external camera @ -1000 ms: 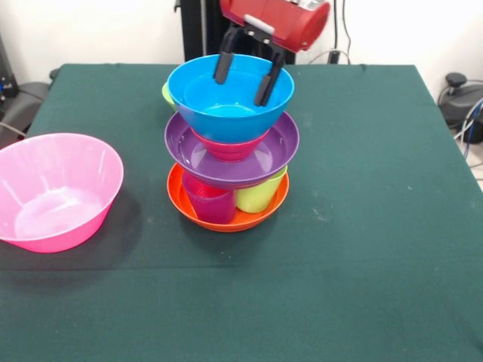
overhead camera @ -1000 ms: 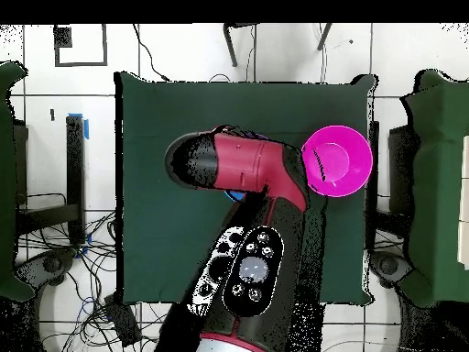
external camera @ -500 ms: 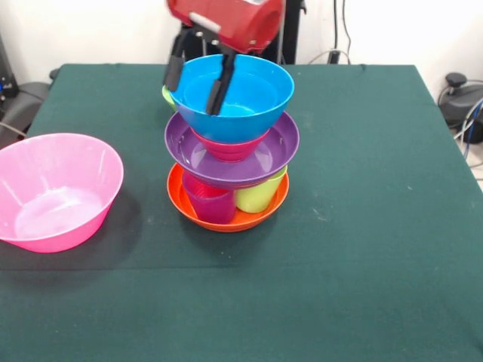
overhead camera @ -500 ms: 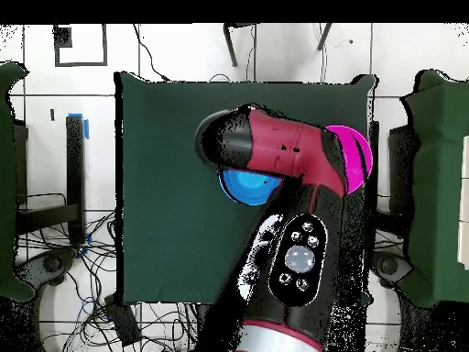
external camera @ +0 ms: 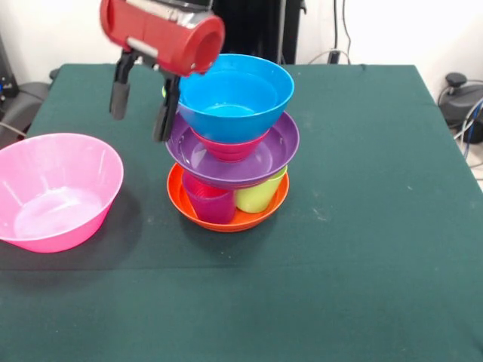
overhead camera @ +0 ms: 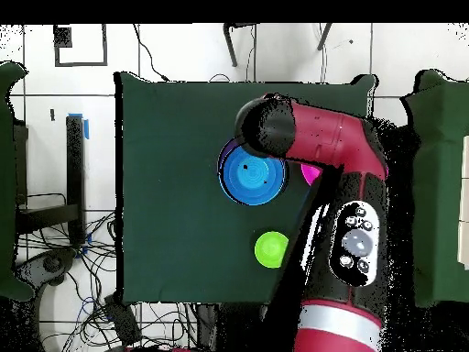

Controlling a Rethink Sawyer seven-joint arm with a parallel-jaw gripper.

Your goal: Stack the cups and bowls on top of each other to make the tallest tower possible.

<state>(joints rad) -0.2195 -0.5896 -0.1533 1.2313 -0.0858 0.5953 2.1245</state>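
Note:
The tower stands mid-table: an orange bowl at the base holds a purple cup and a lime green cup. On them rest a purple bowl, a small red bowl and a blue bowl on top, which also shows in the overhead view. My gripper is open and empty. It hangs just left of the tower, level with the blue bowl. A big pink bowl sits apart at the left. The orange cup and the light blue bowl are out of view.
A small green bowl sits on the table on the robot's side of the tower. The red arm covers most of the pink bowl in the overhead view. The dark green table cloth spreads to the right.
My gripper has moved from over the blue bowl's rim to the left in the front view, toward the pink bowl, and a little lower. It stayed open. The tower has not moved.

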